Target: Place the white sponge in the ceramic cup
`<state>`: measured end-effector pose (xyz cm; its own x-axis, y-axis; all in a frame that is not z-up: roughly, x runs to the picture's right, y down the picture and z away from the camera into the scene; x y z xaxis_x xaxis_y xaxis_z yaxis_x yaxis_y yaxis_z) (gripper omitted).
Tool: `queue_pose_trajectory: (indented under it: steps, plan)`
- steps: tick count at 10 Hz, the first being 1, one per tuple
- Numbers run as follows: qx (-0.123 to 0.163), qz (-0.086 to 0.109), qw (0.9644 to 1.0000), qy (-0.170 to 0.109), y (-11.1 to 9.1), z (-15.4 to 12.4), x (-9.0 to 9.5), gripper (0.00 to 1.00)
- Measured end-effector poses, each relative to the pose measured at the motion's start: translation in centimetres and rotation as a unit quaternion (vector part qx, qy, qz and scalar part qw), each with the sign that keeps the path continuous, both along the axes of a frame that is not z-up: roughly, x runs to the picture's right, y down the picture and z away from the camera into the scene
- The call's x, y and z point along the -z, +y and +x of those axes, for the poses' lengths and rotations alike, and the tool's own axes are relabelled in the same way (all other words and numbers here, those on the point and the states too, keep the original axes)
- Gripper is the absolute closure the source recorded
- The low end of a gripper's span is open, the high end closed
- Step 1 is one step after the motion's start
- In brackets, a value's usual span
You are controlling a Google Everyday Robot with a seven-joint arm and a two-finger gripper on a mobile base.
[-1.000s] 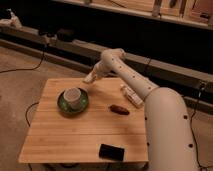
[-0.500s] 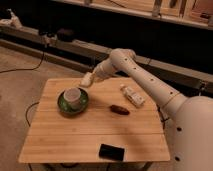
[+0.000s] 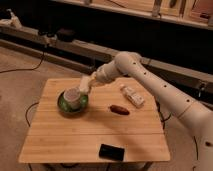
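The ceramic cup point(image 3: 72, 96), small and white, stands upright on a glossy green saucer point(image 3: 73, 106) at the left of the wooden table. My gripper point(image 3: 85, 86) hangs just above the cup's right rim, at the end of the white arm reaching in from the right. It is shut on the white sponge point(image 3: 83, 88), a small off-white block that shows at the fingertips, close over the cup's opening. Whether the sponge touches the rim I cannot tell.
A longer white packet point(image 3: 132, 95) lies right of the cup, a small brown object point(image 3: 119, 109) in front of it. A black flat object point(image 3: 111, 151) sits near the table's point(image 3: 60, 140) front edge. A shelf and cables run behind the table.
The gripper has risen and moved slightly left with the sponge, from above the cup's far side to over its right rim.
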<state>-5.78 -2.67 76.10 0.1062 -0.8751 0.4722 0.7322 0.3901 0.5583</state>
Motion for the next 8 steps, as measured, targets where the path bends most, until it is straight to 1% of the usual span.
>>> queue_pose_trajectory:
  steps: [2, 3, 5, 6, 7, 8]
  plan:
    - [0.022, 0.007, 0.9997, -0.007, 1.3, -1.6, -0.6, 1.00]
    - [0.035, 0.013, 0.9993, -0.009, 1.9, -3.0, -1.3, 1.00]
    - [0.047, 0.022, 0.9985, -0.015, 2.3, -5.5, -1.9, 1.00]
    - [0.052, 0.031, 0.9980, -0.019, 2.2, -6.8, -1.9, 1.00]
    - [0.056, 0.039, 0.9975, -0.019, 2.1, -7.9, -2.0, 0.98]
    - [0.059, 0.043, 0.9972, -0.018, 2.0, -8.5, -2.2, 0.93]
